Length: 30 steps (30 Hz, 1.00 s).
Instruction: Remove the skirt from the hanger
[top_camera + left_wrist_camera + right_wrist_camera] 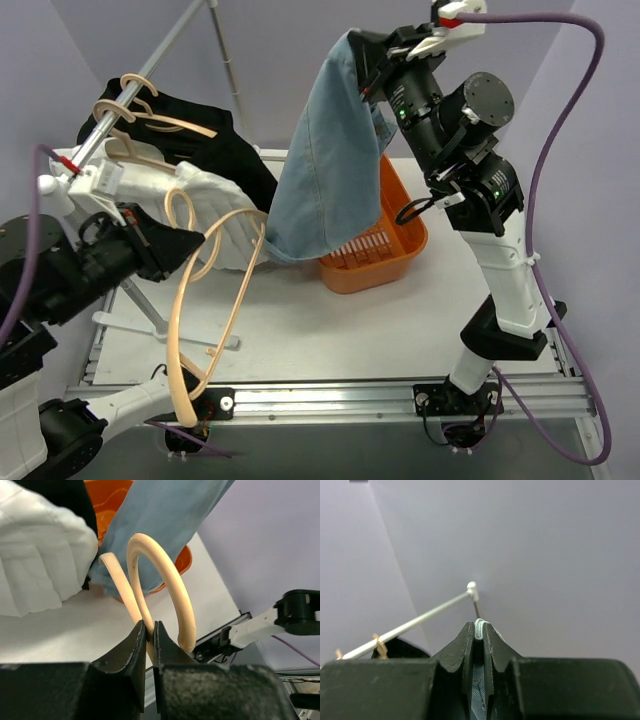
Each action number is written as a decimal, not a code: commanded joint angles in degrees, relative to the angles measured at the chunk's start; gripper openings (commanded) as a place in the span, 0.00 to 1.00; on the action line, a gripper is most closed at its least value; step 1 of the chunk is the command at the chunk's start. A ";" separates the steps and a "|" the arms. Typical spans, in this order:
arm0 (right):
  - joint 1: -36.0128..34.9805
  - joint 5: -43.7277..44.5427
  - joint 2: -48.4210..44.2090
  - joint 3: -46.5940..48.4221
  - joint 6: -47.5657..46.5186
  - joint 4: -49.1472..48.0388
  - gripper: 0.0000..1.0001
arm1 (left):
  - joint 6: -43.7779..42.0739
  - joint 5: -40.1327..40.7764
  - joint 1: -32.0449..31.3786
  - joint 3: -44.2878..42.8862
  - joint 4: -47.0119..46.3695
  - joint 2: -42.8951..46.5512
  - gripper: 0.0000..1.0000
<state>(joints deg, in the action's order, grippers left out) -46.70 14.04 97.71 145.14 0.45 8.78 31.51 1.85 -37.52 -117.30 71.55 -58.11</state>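
The blue denim skirt [330,160] hangs in the air from my right gripper [365,75], which is shut on its top edge high above the table. The pinched cloth shows between the jaws in the right wrist view [478,692], where the gripper [478,625] points at the wall. My left gripper [195,245] is shut on the tan hanger [185,300], held well above the table at the left. The hanger's upper arm reaches the skirt's lower left hem; I cannot tell if they touch. In the left wrist view the hanger [170,580] rises from the closed gripper [148,627] before the skirt [160,515].
An orange basket [385,250] sits on the table under and behind the skirt. A clothes rail [150,75] at the left carries more tan hangers [135,100], a black garment [215,140] and a white garment [225,215]. The rack's foot [150,310] lies on the table.
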 commanded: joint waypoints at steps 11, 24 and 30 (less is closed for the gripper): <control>11.62 -2.09 0.99 1.12 -2.39 -19.06 0.00 | -2.33 -1.85 -0.19 14.99 -6.16 4.06 0.02; 13.13 -11.05 -3.93 -19.89 5.35 -12.56 0.00 | -2.50 -3.34 -0.10 16.31 -7.21 3.26 0.02; 10.40 -10.35 -8.76 -29.38 5.87 -11.94 0.00 | -2.50 -3.43 -0.19 17.71 -7.04 3.53 0.02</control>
<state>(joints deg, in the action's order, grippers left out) -35.16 5.10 96.47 116.97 4.69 3.22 29.30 -0.75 -37.52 -99.85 68.53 -54.83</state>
